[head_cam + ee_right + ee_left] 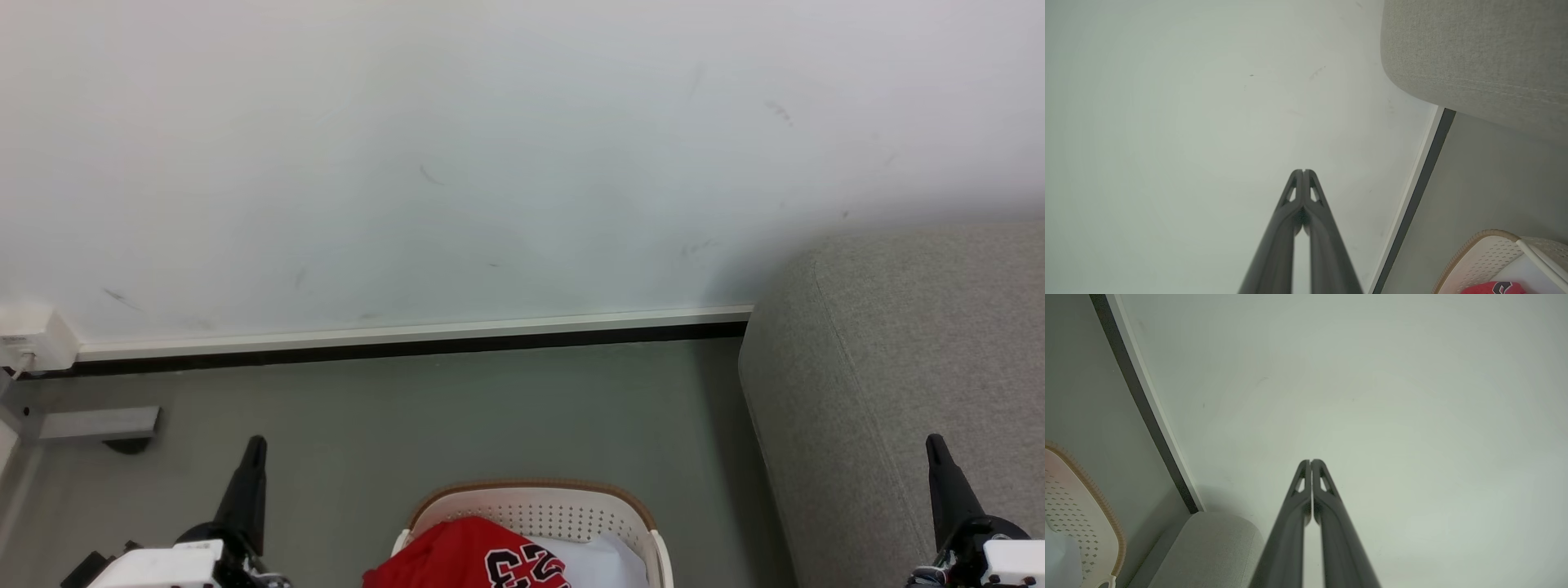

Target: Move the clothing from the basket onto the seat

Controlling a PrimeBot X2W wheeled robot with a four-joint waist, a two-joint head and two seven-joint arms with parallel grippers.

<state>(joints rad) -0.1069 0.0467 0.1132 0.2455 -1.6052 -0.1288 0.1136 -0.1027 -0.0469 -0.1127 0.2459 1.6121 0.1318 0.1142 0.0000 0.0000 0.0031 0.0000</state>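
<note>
The cream basket (535,498) with a brown rim stands on the floor at the bottom middle of the head view. In it lies the clothing, a red jersey (457,551) with a black-and-white number, over a white cloth (600,559). The grey seat (898,359) rises at the right. My left gripper (255,445) is at the lower left, left of the basket, shut and empty, its tips together in the left wrist view (1310,462). My right gripper (933,443) is at the lower right in front of the seat, shut and empty (1303,171).
A pale wall (490,163) with a white and black skirting (408,339) runs across behind the basket. A white socket box (28,339) and a grey bracket (94,425) sit at the far left. Grey floor (490,408) lies between basket and wall.
</note>
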